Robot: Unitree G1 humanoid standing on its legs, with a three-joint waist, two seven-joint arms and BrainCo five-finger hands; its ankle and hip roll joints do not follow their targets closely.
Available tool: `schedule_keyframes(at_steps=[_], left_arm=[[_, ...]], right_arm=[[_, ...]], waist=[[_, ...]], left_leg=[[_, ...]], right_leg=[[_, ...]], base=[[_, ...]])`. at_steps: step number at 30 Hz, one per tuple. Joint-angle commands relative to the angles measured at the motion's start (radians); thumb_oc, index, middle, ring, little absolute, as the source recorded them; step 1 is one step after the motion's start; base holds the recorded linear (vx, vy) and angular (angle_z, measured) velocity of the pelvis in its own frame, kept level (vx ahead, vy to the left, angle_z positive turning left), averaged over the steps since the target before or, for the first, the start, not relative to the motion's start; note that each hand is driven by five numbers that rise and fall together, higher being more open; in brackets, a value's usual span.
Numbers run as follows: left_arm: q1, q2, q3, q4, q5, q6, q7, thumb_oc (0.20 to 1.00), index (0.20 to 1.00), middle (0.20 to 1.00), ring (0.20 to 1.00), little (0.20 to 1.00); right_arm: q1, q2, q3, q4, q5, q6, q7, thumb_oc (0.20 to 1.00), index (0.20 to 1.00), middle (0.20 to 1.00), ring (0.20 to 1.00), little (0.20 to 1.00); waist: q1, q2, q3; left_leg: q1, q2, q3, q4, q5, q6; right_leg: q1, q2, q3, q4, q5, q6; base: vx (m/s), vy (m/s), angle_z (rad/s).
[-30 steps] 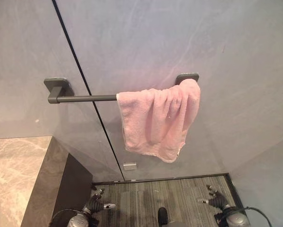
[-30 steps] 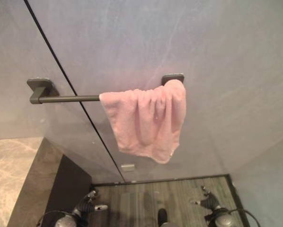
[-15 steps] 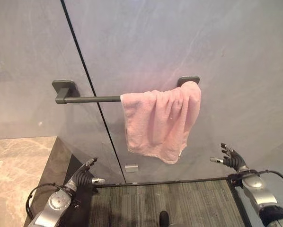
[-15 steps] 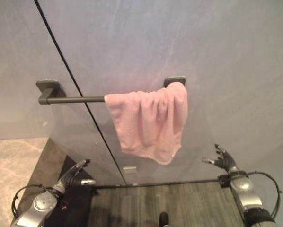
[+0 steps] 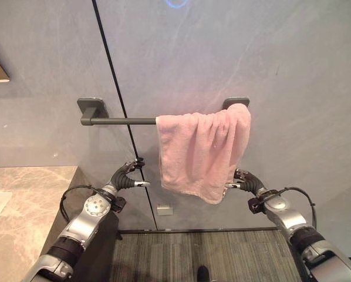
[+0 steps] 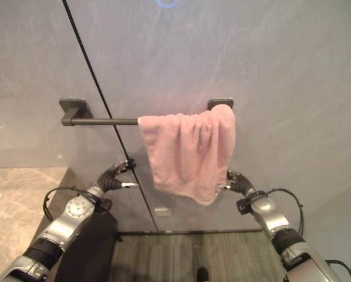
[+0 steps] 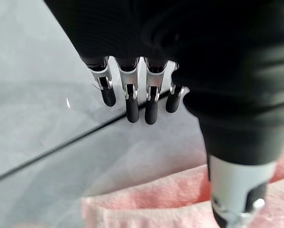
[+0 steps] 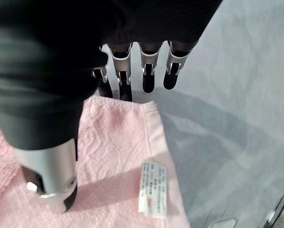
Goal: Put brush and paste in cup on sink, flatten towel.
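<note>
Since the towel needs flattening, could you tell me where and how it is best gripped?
Probably by its two lower corners. The towel hangs bunched toward the bar's right end, so the left hand takes the lower left edge from the left, and the right hand the tagged corner from the right, then spread leftward.

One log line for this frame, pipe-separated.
phase: reach to towel | pink towel: bunched at right end of towel bar | left hand: open, beside towel's left edge | right hand: open, at lower right corner
</note>
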Motion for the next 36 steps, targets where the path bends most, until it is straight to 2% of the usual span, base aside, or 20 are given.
schedule_keyframes(at_steps=[1, 14, 15, 16, 17, 18, 19, 20, 22, 23, 30, 35, 36], left_arm=[[-0.133, 0.013, -0.067, 0.022, -0.032, -0.047, 0.044, 1.000, 1.000, 1.000, 1.000, 1.000], [-0.228, -0.077, -0.129, 0.079, -0.043, -0.034, 0.083, 1.000, 1.000, 1.000, 1.000, 1.000], [-0.233, -0.087, -0.131, 0.092, -0.050, -0.032, 0.088, 1.000, 1.000, 1.000, 1.000, 1.000], [-0.237, -0.091, -0.134, 0.092, -0.054, -0.032, 0.089, 1.000, 1.000, 1.000, 1.000, 1.000], [-0.244, -0.100, -0.140, 0.099, -0.058, -0.031, 0.091, 1.000, 1.000, 1.000, 1.000, 1.000], [-0.247, -0.111, -0.147, 0.107, -0.069, -0.028, 0.092, 1.000, 1.000, 1.000, 1.000, 1.000], [-0.250, -0.118, -0.151, 0.112, -0.074, -0.027, 0.093, 0.702, 0.702, 0.702, 0.702, 0.702], [-0.251, -0.129, -0.153, 0.119, -0.082, -0.027, 0.099, 0.429, 0.429, 0.429, 0.429, 0.429], [-0.244, -0.132, -0.152, 0.121, -0.086, -0.026, 0.100, 0.322, 0.322, 0.322, 0.322, 0.322], [-0.235, -0.136, -0.148, 0.121, -0.090, -0.026, 0.103, 0.200, 0.200, 0.200, 0.200, 0.200], [-0.141, -0.131, -0.077, 0.080, -0.073, -0.018, 0.128, 0.200, 0.200, 0.200, 0.200, 0.200], [-0.073, -0.065, 0.034, -0.169, -0.043, -0.036, 0.152, 0.200, 0.200, 0.200, 0.200, 0.200], [-0.071, -0.065, 0.035, -0.172, -0.043, -0.034, 0.152, 0.200, 0.200, 0.200, 0.200, 0.200]], right_arm=[[-0.168, 0.075, 0.012, -0.042, 0.066, -0.059, 0.006, 1.000, 1.000, 1.000, 1.000, 1.000], [-0.170, 0.156, 0.011, -0.137, 0.113, -0.074, -0.041, 1.000, 1.000, 1.000, 1.000, 1.000], [-0.170, 0.164, 0.013, -0.134, 0.101, -0.073, -0.051, 0.683, 0.683, 0.683, 0.683, 0.683], [-0.171, 0.165, 0.014, -0.131, 0.092, -0.073, -0.055, 0.598, 0.598, 0.598, 0.598, 0.598], [-0.170, 0.169, 0.016, -0.129, 0.087, -0.072, -0.062, 0.580, 0.580, 0.580, 0.580, 0.580], [-0.166, 0.176, 0.014, -0.128, 0.087, -0.071, -0.067, 0.523, 0.523, 0.523, 0.523, 0.523], [-0.165, 0.180, 0.013, -0.123, 0.086, -0.073, -0.070, 0.304, 0.304, 0.304, 0.304, 0.304], [-0.162, 0.187, 0.010, -0.111, 0.081, -0.074, -0.081, 0.200, 0.200, 0.200, 0.200, 0.200], [-0.156, 0.191, 0.006, -0.110, 0.078, -0.074, -0.088, 0.200, 0.200, 0.200, 0.200, 0.200], [-0.148, 0.197, 0.000, -0.110, 0.080, -0.075, -0.092, 0.200, 0.200, 0.200, 0.200, 0.200], [-0.084, 0.189, -0.051, -0.175, 0.036, -0.089, -0.119, 0.200, 0.200, 0.200, 0.200, 0.200], [-0.045, 0.124, -0.108, -0.430, -0.029, -0.108, -0.116, 0.200, 0.200, 0.200, 0.200, 0.200], [-0.044, 0.123, -0.108, -0.432, -0.030, -0.106, -0.116, 0.200, 0.200, 0.200, 0.200, 0.200]], waist=[[0.008, -0.049, -0.009], [-0.011, -0.053, -0.003], [-0.012, -0.053, -0.004], [-0.012, -0.053, -0.006], [-0.015, -0.052, -0.006], [-0.018, -0.051, -0.007], [-0.019, -0.051, -0.007], [-0.021, -0.050, -0.007], [-0.021, -0.049, -0.008], [-0.021, -0.049, -0.008], [-0.014, -0.045, -0.016], [-0.007, -0.049, -0.017], [-0.008, -0.049, -0.017]], left_leg=[[-0.048, -0.024, 0.022, 0.006, 0.044, 0.018], [-0.051, -0.023, 0.053, 0.006, 0.036, 0.023], [-0.047, -0.023, 0.057, 0.006, 0.034, 0.024], [-0.045, -0.023, 0.057, 0.006, 0.034, 0.025], [-0.043, -0.022, 0.059, 0.006, 0.033, 0.024], [-0.042, -0.021, 0.061, 0.006, 0.033, 0.024], [-0.042, -0.021, 0.061, 0.006, 0.033, 0.024], [-0.042, -0.021, 0.061, 0.006, 0.033, 0.024], [-0.041, -0.022, 0.060, 0.006, 0.033, 0.024], [-0.040, -0.022, 0.059, 0.006, 0.033, 0.024], [-0.030, -0.021, 0.053, 0.006, 0.030, 0.026], [-0.031, -0.021, 0.044, 0.006, 0.028, 0.024], [-0.030, -0.021, 0.044, 0.006, 0.028, 0.024]], right_leg=[[0.052, -0.086, 0.036, 0.017, -0.058, 0.090], [0.028, -0.088, 0.070, 0.007, -0.048, 0.101], [0.031, -0.087, 0.073, 0.007, -0.049, 0.101], [0.031, -0.086, 0.074, 0.007, -0.049, 0.101], [0.033, -0.086, 0.075, 0.007, -0.050, 0.101], [0.033, -0.086, 0.076, 0.007, -0.051, 0.101], [0.033, -0.086, 0.077, 0.007, -0.051, 0.101], [0.034, -0.085, 0.075, 0.007, -0.051, 0.101], [0.035, -0.084, 0.075, 0.007, -0.052, 0.100], [0.036, -0.084, 0.075, 0.007, -0.053, 0.100], [0.051, -0.085, 0.068, 0.007, -0.063, 0.097], [0.059, -0.087, 0.057, 0.007, -0.065, 0.098], [0.059, -0.087, 0.056, 0.007, -0.065, 0.098]], base=[[0.00, 0.000, 0.00], [0.01, 0.006, -0.08], [0.04, 0.005, -0.02], [0.04, 0.002, -0.05], [0.03, 0.003, -0.09], [0.03, 0.001, -0.09], [0.02, -0.004, -0.08], [0.01, -0.006, -0.03], [0.00, 0.000, 0.00], [0.00, 0.000, 0.00], [0.00, 0.000, 0.00], [0.00, 0.001, 0.01], [0.00, -0.002, 0.05]])
